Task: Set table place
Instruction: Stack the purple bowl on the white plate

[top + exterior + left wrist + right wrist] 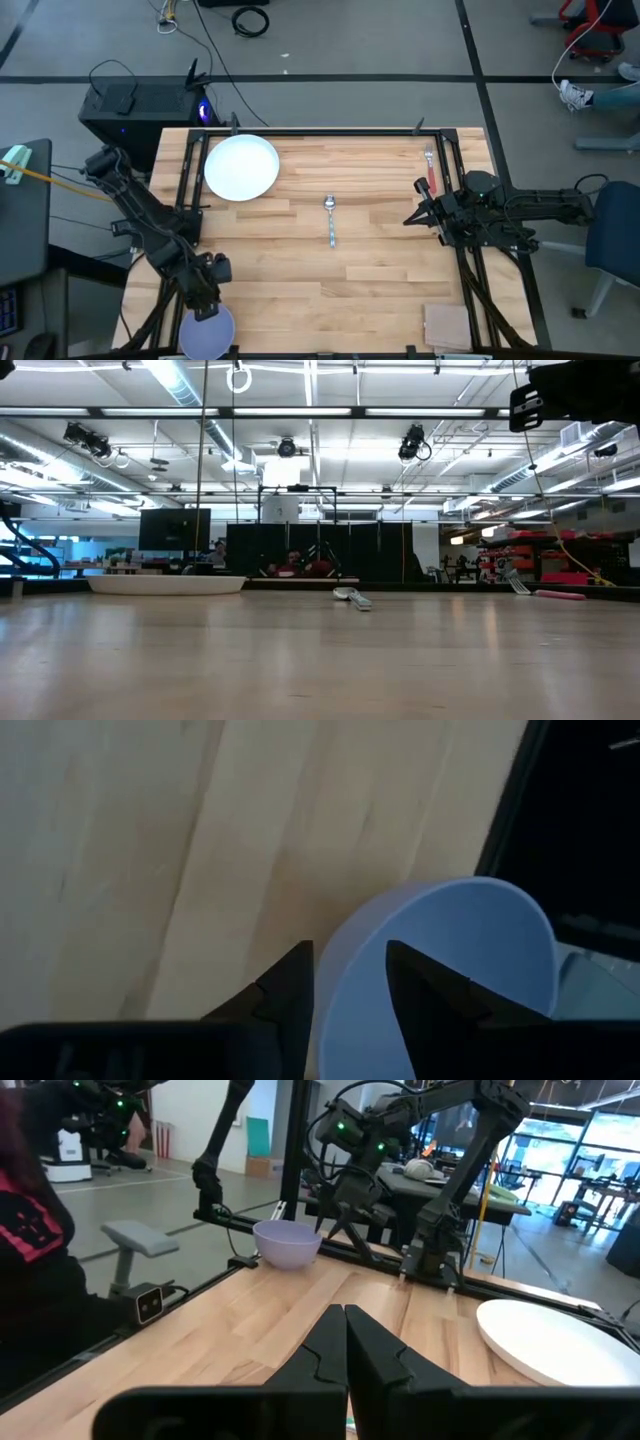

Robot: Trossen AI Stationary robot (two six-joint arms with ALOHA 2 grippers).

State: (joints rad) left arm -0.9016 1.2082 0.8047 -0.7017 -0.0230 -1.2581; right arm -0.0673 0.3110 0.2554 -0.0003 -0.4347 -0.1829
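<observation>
Straddling bowl [440, 970] rim, left gripper [350, 982] part-open, grip unclear; right gripper [345, 1342] closed, empty

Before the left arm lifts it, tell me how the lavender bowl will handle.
The bowl looks thin-walled and smooth, so probably light and slippery. The left gripper straddles only its rim, so it may tilt. It sits at the table corner; a nudge might tip it off.
</observation>
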